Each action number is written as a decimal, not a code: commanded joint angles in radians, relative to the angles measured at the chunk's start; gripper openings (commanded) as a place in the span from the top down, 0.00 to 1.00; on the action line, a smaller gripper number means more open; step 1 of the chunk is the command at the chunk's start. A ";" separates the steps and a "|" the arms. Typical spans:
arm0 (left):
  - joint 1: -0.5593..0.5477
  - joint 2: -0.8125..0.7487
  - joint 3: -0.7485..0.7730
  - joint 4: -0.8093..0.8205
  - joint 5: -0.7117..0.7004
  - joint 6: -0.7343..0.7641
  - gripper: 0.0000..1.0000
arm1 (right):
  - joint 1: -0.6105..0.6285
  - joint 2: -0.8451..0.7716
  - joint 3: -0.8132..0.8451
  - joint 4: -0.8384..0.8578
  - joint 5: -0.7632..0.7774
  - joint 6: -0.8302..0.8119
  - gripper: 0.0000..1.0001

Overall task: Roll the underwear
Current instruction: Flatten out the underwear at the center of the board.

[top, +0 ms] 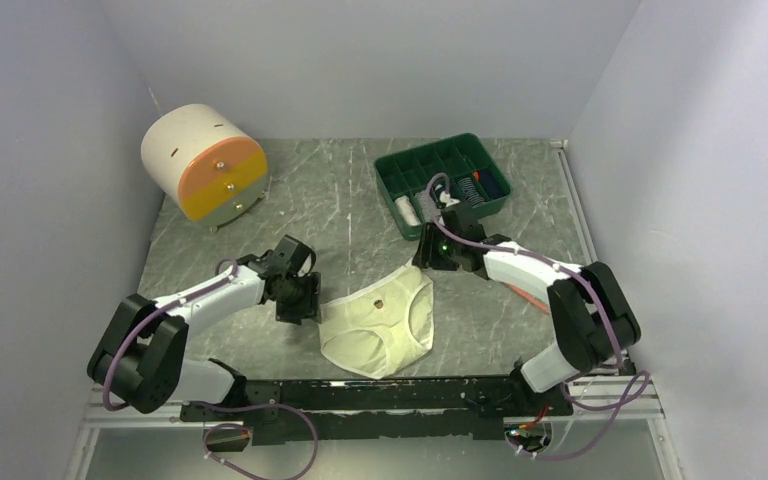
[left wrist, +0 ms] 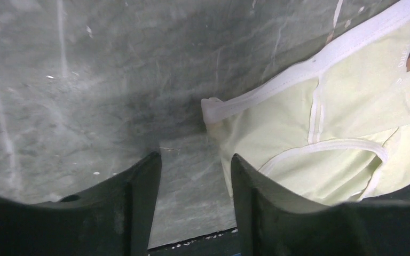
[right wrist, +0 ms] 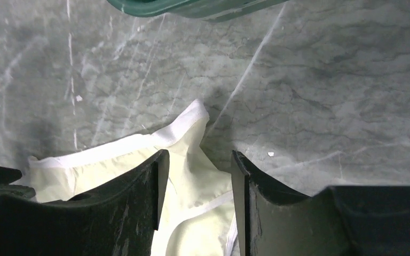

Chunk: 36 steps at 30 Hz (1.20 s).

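Observation:
One cream-white underwear (top: 380,322) with a white waistband and a small bear print lies spread flat on the grey marbled table. My left gripper (top: 298,302) is open at its left waistband corner. In the left wrist view the gripper (left wrist: 195,160) has bare table between its fingers, and the underwear (left wrist: 347,117) lies just right of the right finger. My right gripper (top: 430,258) is open over the right waistband corner. In the right wrist view the gripper (right wrist: 198,157) straddles the underwear (right wrist: 192,181). I cannot pick out the white-and-pink underwear.
A green compartment tray (top: 487,155) with several small rolled items stands at the back, right behind the right gripper; its rim shows in the right wrist view (right wrist: 192,8). A white and orange drawer box (top: 205,162) stands at the back left. A thin orange stick (top: 528,297) lies under the right arm.

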 commanded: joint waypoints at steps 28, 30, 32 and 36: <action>0.067 -0.096 0.016 0.045 -0.159 -0.035 0.95 | -0.033 0.093 0.049 0.096 -0.280 -0.133 0.94; 0.111 -0.128 0.023 0.020 -0.176 -0.013 0.95 | -0.034 -0.003 -0.025 0.145 -0.218 -0.087 0.95; 0.138 -0.139 0.028 0.025 -0.151 0.014 0.95 | -0.033 -0.104 -0.107 0.200 -0.157 -0.030 0.88; 0.143 -0.072 0.045 0.076 -0.074 0.046 0.95 | -0.034 -0.195 -0.218 0.313 -0.157 0.047 0.56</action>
